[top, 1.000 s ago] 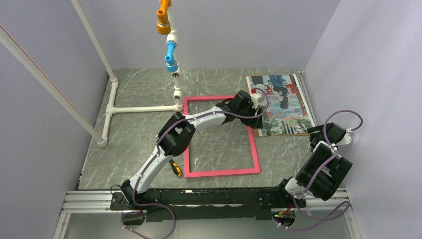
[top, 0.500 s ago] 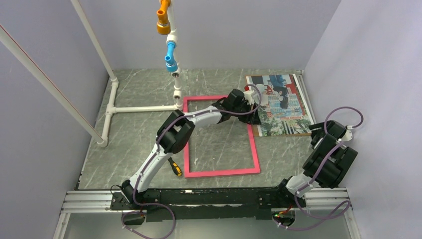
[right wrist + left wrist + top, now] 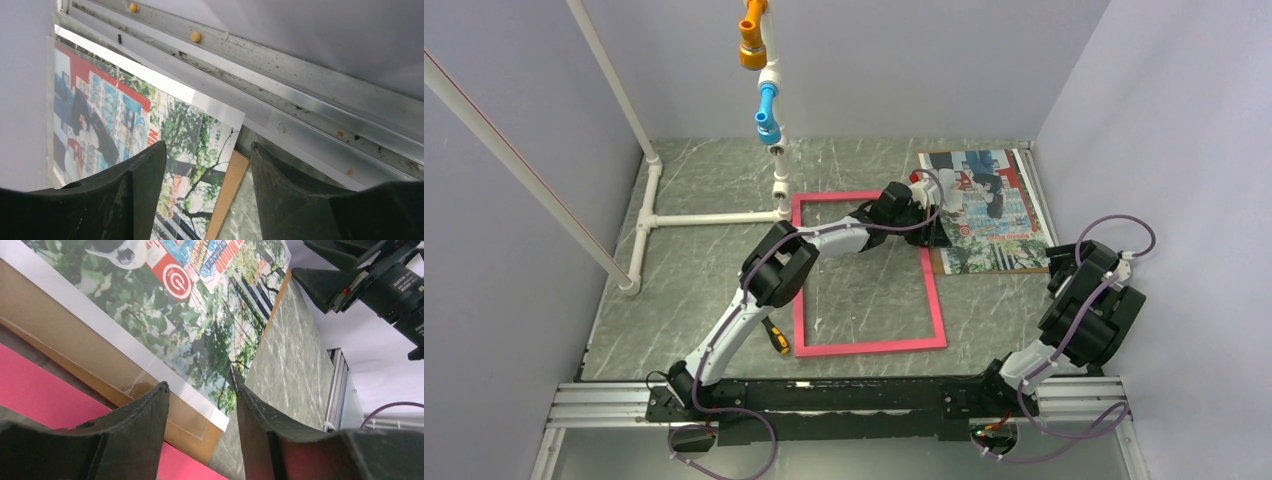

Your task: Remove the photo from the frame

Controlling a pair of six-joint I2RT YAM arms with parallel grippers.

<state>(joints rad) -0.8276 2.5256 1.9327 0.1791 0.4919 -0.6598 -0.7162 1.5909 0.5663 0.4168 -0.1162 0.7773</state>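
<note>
1. My left pincer hangs open and empty over the photo's near-left corner. My right pincer, also open and empty, faces its near-right corner.
2. The photo lies on a brown backing board, far right on the worktop, outside the pink frame.
3. I judge removal nearly done: next, pinch the thin print alone.
4. One photo, one frame, one board, two pincers.

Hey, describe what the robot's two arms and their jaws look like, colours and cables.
Both arms are built from white links and chunky black joint housings: the left arm shows more white, the right arm mostly black. Thin purple cables loop along each. The jaws are matte black, thick and wedge-shaped.
</note>
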